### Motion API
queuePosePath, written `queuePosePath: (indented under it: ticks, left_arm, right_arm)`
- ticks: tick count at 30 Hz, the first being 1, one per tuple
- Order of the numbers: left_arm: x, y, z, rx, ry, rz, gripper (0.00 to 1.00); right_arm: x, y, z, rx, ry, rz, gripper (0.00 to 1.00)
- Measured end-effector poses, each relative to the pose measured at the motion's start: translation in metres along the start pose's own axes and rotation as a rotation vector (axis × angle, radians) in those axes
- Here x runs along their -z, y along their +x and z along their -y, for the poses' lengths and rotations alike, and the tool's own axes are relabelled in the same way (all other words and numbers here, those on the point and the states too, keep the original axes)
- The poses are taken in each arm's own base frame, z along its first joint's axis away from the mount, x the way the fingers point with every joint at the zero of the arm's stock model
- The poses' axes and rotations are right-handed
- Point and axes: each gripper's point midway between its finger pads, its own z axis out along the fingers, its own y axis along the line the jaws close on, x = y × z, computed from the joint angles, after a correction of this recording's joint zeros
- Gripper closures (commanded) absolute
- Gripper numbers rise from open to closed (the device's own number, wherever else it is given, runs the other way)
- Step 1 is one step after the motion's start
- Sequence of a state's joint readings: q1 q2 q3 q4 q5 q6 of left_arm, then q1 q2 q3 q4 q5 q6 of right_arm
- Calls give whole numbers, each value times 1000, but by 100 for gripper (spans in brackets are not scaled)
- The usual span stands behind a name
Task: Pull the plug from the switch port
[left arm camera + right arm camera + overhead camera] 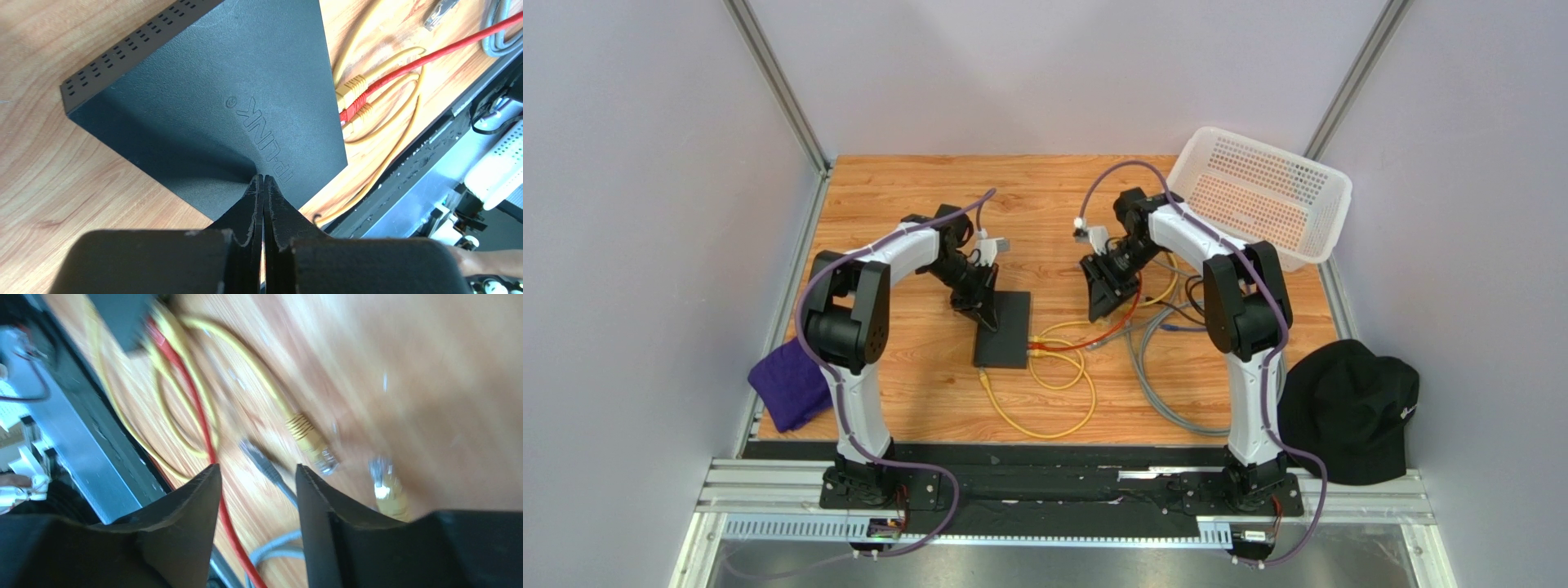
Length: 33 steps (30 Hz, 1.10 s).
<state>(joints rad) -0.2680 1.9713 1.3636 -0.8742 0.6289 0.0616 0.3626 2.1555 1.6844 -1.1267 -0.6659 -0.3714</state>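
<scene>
Wood-grain table [891, 196] fills the floor of a grey-walled booth. A white mesh basket [1259, 184] sits at its far right corner, a black cap [1351, 410] lies off the near right edge, and a purple cloth [790, 382] lies at the near left edge.

Near the middle of the table lies the switch [1003, 331], flat on the wood, its long axis running near to far (tilted only slightly). Its socket edge faces right, and the far short side is perforated with vent holes. The left gripper [264, 179] has its jaws pressed together, holding nothing, with the tips set down on the switch's top face near its middle.

The right gripper [1100, 300] hangs over the cable tangle to the right of the switch, well apart from it, its jaws partly spread with only air between them (that wrist view is blurred).

A grey cable [1161, 392] loops at the near right, a yellow cable [1063, 423] coils near the switch, and a red cable [1075, 347] runs right from it. A red plug [348, 113] and a yellow plug [351, 87] sit side by side in the socket edge.
</scene>
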Motion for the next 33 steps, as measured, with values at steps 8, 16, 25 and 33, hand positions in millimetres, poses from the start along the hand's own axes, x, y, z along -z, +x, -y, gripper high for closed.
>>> queuePosePath:
  ticks: [8, 16, 25, 33]
  left_arm:
    - [1, 1, -2, -5, -16, 4, 100]
    - [2, 2, -4, -13, -28, 3, 100]
    - [2, 2, -4, -14, -32, 3, 100]
    - [2, 2, -5, -15, -34, 3, 100]
  right_arm:
    - [-14, -67, -32, 99, -173, 160, 41]
    - [-71, -64, -61, 113, -315, 107, 38]
    - [-90, -66, -68, 123, -373, 108, 43]
    - [-95, -40, -73, 73, -487, 35, 49]
